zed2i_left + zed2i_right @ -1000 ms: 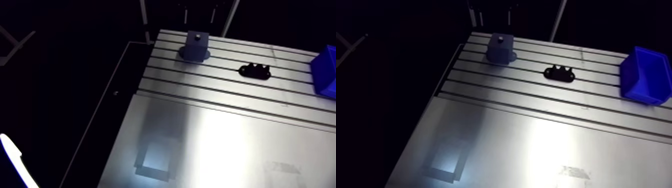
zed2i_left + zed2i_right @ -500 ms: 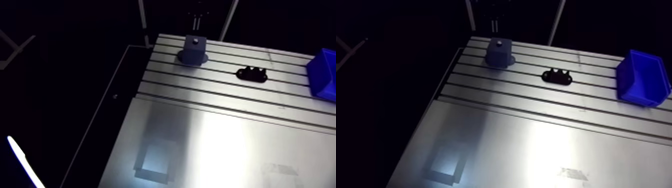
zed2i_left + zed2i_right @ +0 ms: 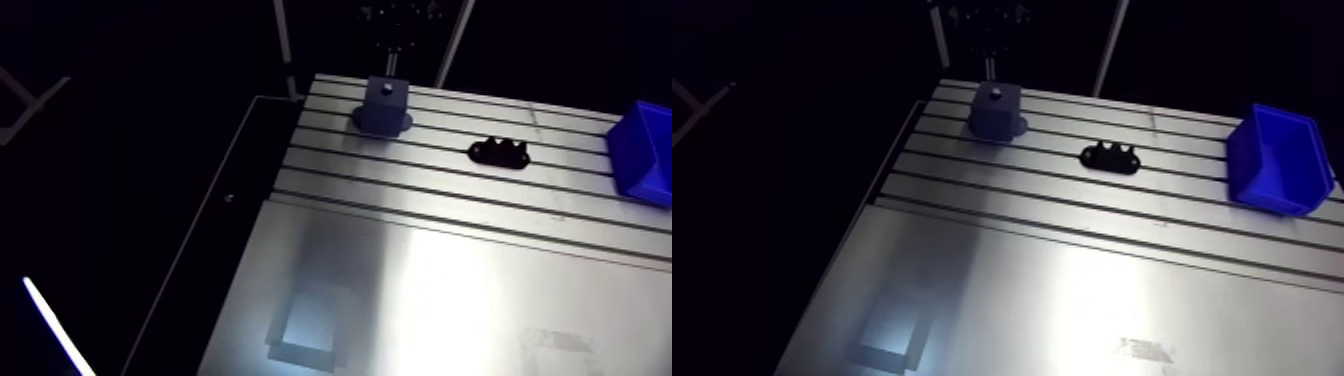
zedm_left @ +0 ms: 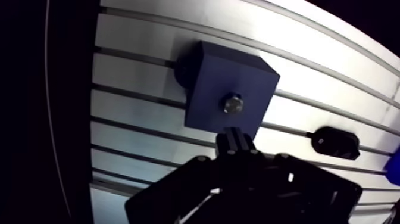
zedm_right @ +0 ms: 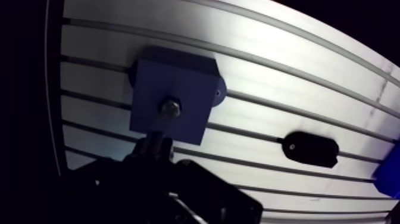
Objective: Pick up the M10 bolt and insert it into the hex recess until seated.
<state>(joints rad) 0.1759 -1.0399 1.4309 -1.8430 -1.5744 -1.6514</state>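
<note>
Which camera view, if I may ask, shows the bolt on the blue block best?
The wrist view: the bolt appears large, its head clear on top of the block. The arm view shows it only as a small pale dot.

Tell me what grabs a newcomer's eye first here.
The dark blue block near the far left corner of the table stands out first; the wrist view shows a bolt head in its top face. Next is the bright blue bin at the table's right edge. A small black bracket lies flat on the slots between the two.
</note>
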